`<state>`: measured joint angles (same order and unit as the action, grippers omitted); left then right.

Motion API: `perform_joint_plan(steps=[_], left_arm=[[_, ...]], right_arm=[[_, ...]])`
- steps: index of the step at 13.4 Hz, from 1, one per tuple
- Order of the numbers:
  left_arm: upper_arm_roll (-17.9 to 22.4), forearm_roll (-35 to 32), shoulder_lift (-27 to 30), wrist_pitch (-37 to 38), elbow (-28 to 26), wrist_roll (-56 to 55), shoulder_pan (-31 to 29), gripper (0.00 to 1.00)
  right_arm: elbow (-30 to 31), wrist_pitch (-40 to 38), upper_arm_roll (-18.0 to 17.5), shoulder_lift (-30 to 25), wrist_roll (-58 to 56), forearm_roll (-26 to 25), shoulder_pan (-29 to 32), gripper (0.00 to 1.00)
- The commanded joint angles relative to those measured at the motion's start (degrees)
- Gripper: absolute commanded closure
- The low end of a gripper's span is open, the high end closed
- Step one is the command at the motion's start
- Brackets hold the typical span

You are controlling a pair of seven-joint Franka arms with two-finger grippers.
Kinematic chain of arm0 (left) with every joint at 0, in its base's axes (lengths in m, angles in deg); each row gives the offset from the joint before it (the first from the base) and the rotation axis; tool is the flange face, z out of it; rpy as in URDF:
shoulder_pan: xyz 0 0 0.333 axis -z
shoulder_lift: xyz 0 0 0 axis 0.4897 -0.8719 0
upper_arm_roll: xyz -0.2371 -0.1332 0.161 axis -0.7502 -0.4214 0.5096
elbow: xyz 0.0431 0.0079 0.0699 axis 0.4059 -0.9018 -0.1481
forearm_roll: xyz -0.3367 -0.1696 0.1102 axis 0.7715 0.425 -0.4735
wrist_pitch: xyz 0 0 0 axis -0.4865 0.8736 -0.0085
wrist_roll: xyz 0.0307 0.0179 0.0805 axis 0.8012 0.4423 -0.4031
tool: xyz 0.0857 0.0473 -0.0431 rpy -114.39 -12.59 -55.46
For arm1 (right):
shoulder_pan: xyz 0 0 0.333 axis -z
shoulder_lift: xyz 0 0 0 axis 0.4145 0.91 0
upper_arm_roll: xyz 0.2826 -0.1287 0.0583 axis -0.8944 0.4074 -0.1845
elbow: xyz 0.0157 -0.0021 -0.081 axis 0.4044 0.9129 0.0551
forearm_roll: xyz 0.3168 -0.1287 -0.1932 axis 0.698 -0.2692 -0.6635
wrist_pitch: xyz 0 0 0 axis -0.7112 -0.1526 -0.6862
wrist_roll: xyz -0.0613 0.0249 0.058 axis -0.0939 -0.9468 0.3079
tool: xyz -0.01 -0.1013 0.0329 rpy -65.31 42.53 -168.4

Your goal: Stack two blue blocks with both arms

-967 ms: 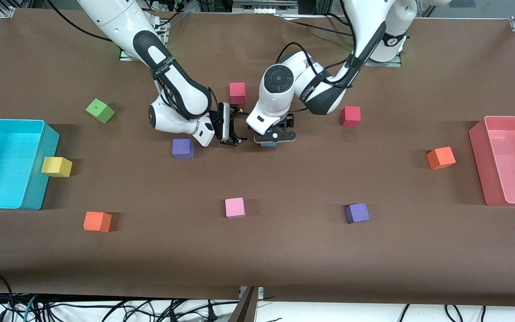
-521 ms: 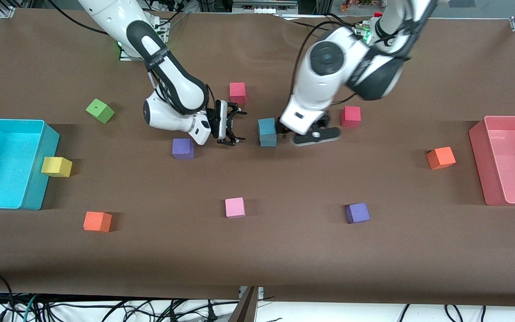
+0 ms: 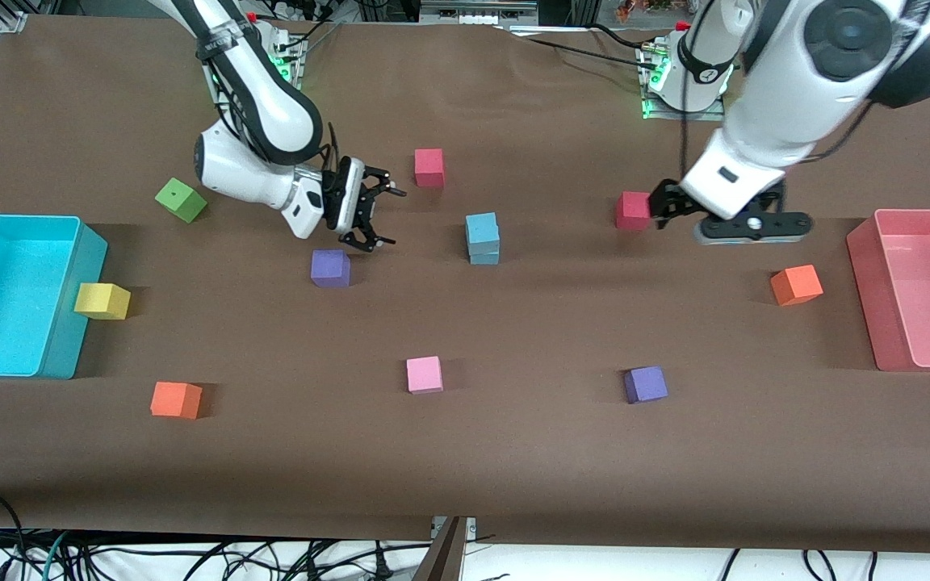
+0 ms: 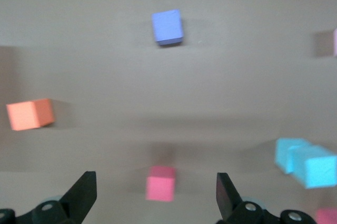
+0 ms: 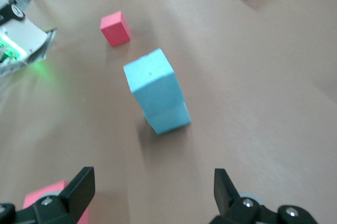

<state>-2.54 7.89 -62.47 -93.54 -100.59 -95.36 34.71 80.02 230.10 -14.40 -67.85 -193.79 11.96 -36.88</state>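
Note:
Two light-blue blocks (image 3: 482,238) stand stacked near the table's middle, the upper one slightly turned on the lower. The stack also shows in the right wrist view (image 5: 156,90) and in the left wrist view (image 4: 308,163). My right gripper (image 3: 384,216) is open and empty, in the air beside the stack toward the right arm's end, pointing at it (image 5: 152,187). My left gripper (image 3: 743,230) is open and empty, raised well away toward the left arm's end. In the left wrist view (image 4: 154,182) a red block (image 4: 160,183) lies on the table below and between its fingers.
Loose cubes lie about: purple (image 3: 330,268) near the right gripper, red (image 3: 429,167), red (image 3: 633,210), orange (image 3: 796,284), purple (image 3: 645,384), pink (image 3: 424,374), orange (image 3: 175,399), yellow (image 3: 102,300), green (image 3: 181,199). A cyan bin (image 3: 69,323) and a pink bin (image 3: 865,266) stand at the table's ends.
The left gripper let go of the upper blue block and rose away toward the left arm's end. The right gripper drew back from the stack toward its own end.

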Motion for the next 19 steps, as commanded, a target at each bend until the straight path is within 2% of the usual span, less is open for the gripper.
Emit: perform_joint_plan(steps=[1, 3, 4, 7, 10, 11, 14, 19], left_arm=[[3.5, -0.7, 2.5, 4.2, 0.0, 10.7, -2.4, 0.0], [7.4, -0.6, 2.6, 7.7, 1.7, 17.4, -3.7, 0.0], [8.7, -0.6, 2.7, 8.2, 1.8, 18.4, -3.8, 0.0], [9.5, 4.7, 4.8, 8.4, 0.4, 18.7, -6.4, 0.0], [9.2, 4.6, 5.0, 11.0, 0.7, 17.7, -6.3, 0.0], [9.2, 4.6, 4.9, 10.8, 0.7, 17.7, -6.4, 0.0], [8.9, 4.5, 4.9, 11.2, 1.3, 16.8, -6.2, 0.0], [9.0, 4.5, 4.4, 12.8, 3.8, 16.4, -6.2, 0.0]], right_arm=[[1.8, -2.3, 0.9, -2.5, 0.8, -7.3, 3.5, 0.0], [-0.3, -8.0, 5.2, -2.4, 0.8, -20.8, 6.1, 0.0], [-1.7, -12.7, 9.3, -2.4, 0.7, -25.4, 6.3, 0.0], [-10.9, -27.4, 20.2, -2.3, 0.9, -39.5, 6.5, 0.0], [-20.8, -37.9, 25.9, -2.1, 4.5, -50.3, 7.0, 0.0], [-22.9, -40.0, 26.4, -2.3, 8.8, -52.9, 7.1, 0.0], [-28.1, -46.2, 26.3, -2.5, 27.4, -53.9, 6.7, 0.0], [-33.8, -47.6, 24.2, -2.9, 55.2, -59.1, 6.2, 0.0]])
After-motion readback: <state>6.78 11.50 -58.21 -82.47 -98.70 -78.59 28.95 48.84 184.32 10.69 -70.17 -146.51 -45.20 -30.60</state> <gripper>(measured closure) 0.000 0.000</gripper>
